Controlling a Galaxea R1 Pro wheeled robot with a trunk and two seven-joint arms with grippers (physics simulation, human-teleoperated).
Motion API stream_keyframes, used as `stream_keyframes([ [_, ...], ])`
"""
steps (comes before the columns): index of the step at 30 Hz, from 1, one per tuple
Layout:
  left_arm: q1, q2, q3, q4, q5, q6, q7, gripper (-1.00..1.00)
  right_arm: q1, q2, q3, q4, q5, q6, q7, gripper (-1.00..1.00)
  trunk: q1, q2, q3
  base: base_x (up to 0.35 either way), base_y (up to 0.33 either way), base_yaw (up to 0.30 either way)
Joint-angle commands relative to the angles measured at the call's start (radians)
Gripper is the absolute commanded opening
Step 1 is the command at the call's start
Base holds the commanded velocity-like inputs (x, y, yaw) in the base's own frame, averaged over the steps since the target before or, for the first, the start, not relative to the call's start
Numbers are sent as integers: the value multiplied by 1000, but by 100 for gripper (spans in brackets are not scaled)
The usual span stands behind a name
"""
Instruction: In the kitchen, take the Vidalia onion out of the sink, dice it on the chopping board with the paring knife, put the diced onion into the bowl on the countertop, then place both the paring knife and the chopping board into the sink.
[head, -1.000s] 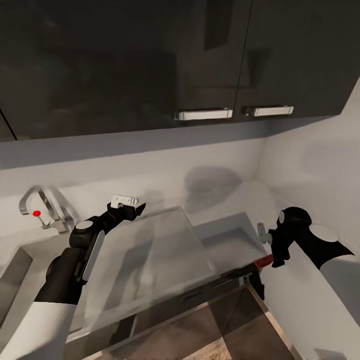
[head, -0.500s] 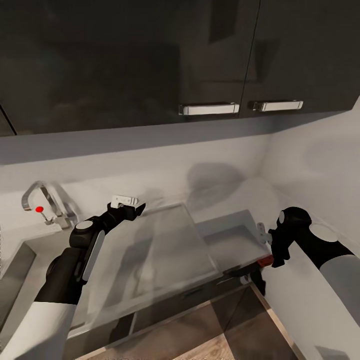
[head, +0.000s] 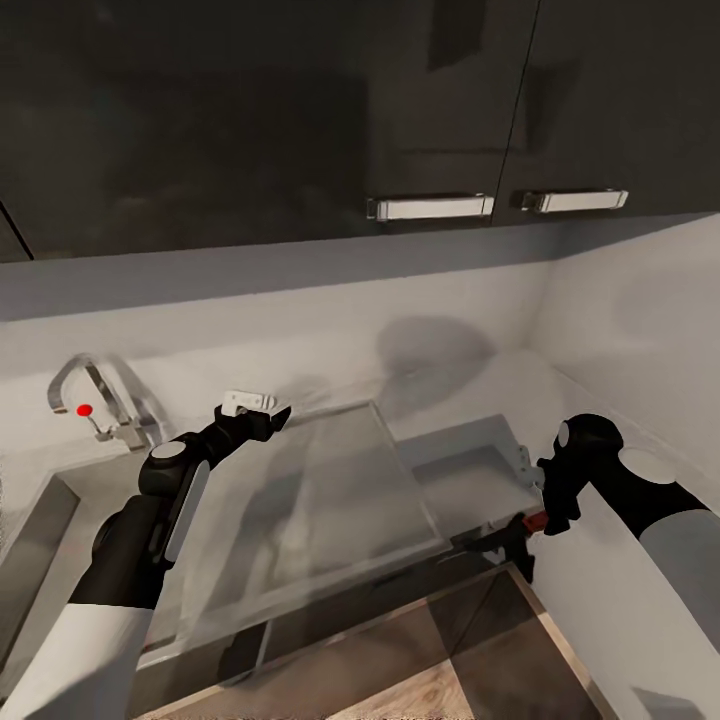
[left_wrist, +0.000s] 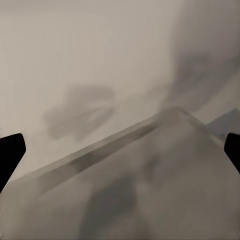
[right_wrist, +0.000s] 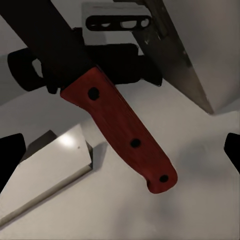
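Note:
The paring knife (head: 503, 540) lies at the countertop's (head: 465, 472) front right corner, its red handle (right_wrist: 122, 135) toward my right gripper (head: 553, 522). That gripper hangs just above the handle with its fingertips (right_wrist: 10, 157) wide apart, so it is open. My left gripper (head: 272, 418) is open over the far edge of the steel drainboard (head: 310, 500), holding nothing. The sink basin (head: 28, 540) is at the left edge, under the faucet (head: 85, 385) with its red dot. The Vidalia onion, the chopping board and the bowl are out of view.
Dark wall cupboards (head: 300, 110) with chrome handles (head: 430, 207) hang overhead. A white wall (head: 640, 340) closes off the right side close to my right arm. Wooden floor (head: 450, 680) lies below the counter's front edge.
The whole picture has slid to the right, so the camera has turned left. Both arms keep the same pose, and the knife stays under the right gripper.

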Motion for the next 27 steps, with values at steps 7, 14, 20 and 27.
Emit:
stream_keyframes([
  [7, -1, 1, -1, -1, 3, 6, -1, 100, -1, -1, 4, 27, 2, 11, 3, 100, 1, -2, -13, 0, 0, 62],
  [14, -1, 1, -1, -1, 3, 6, -1, 100, -1, -2, 4, 53, 5, 12, -27, 100, 1, -2, -19, 0, 0, 18],
  [20, -1, 1, -1, -1, 3, 6, -1, 100, -1, -2, 5, 74, 5, 13, -45, 100, 1, -2, -22, 0, 0, 1],
  [27, -1, 1, -1, -1, 3, 7, -1, 100, -1, -3, 6, 81, 6, 13, -59, 100, 1, -2, -29, 0, 0, 11],
])
